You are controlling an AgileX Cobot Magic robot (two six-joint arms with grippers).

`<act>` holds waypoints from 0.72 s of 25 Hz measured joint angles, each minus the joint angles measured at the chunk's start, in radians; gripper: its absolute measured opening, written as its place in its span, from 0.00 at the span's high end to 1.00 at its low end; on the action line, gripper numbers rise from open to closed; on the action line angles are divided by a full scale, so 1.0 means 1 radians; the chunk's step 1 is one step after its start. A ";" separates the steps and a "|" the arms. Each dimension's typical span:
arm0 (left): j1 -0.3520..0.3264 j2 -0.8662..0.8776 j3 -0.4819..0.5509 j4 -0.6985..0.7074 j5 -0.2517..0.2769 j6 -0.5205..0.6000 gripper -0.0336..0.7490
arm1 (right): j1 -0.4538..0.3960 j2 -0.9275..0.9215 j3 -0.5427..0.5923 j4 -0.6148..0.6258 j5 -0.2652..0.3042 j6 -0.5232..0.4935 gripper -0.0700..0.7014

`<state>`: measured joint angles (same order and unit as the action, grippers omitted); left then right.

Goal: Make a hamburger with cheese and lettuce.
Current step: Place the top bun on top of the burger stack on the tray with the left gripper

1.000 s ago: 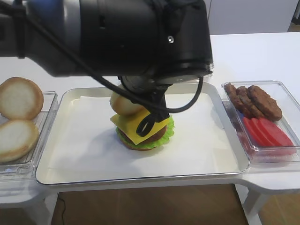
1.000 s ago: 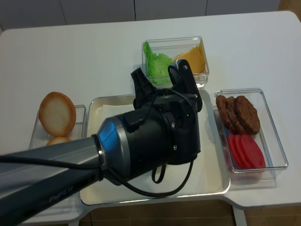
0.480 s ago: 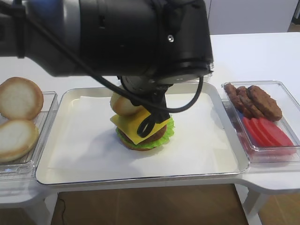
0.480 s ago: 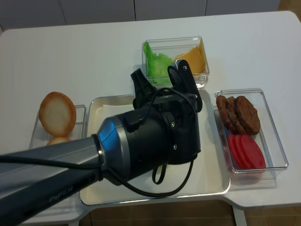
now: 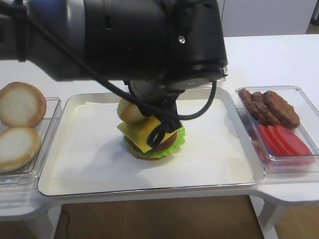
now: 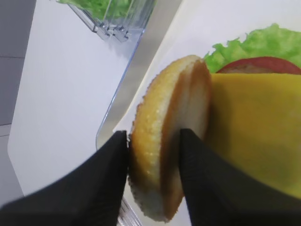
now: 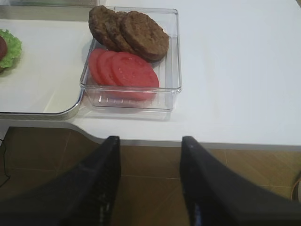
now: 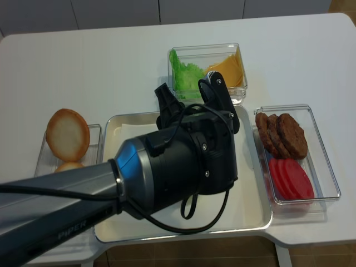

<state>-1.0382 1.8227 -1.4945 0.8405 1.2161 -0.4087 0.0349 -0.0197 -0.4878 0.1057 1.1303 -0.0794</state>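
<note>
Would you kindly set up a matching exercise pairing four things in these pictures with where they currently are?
Things:
1. top bun
2. cheese
3. tomato slices
4. loose patties

Places:
A. far end of the clear box
B. on edge between the left gripper's fingers
C. near end of the clear box
D. lying on the hamburger's patty

Pairs: 1-B, 2-D, 3-C, 4-A
</note>
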 joint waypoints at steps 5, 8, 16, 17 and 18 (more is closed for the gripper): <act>0.000 0.000 -0.002 -0.016 0.002 0.000 0.60 | 0.000 0.000 0.000 0.000 0.000 0.000 0.49; 0.000 0.000 -0.002 -0.041 0.002 0.000 0.59 | 0.000 0.000 0.000 0.000 0.000 0.000 0.49; -0.017 0.000 -0.002 -0.061 0.002 0.000 0.59 | 0.000 0.000 0.000 0.000 0.000 0.000 0.49; -0.024 0.000 -0.002 -0.063 0.002 0.000 0.59 | 0.000 0.000 0.000 0.000 0.000 0.000 0.49; -0.032 0.000 -0.002 -0.068 0.002 0.000 0.58 | 0.000 0.000 0.000 0.000 0.000 0.000 0.49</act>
<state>-1.0697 1.8227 -1.4961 0.7726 1.2179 -0.4087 0.0349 -0.0197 -0.4878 0.1057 1.1303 -0.0794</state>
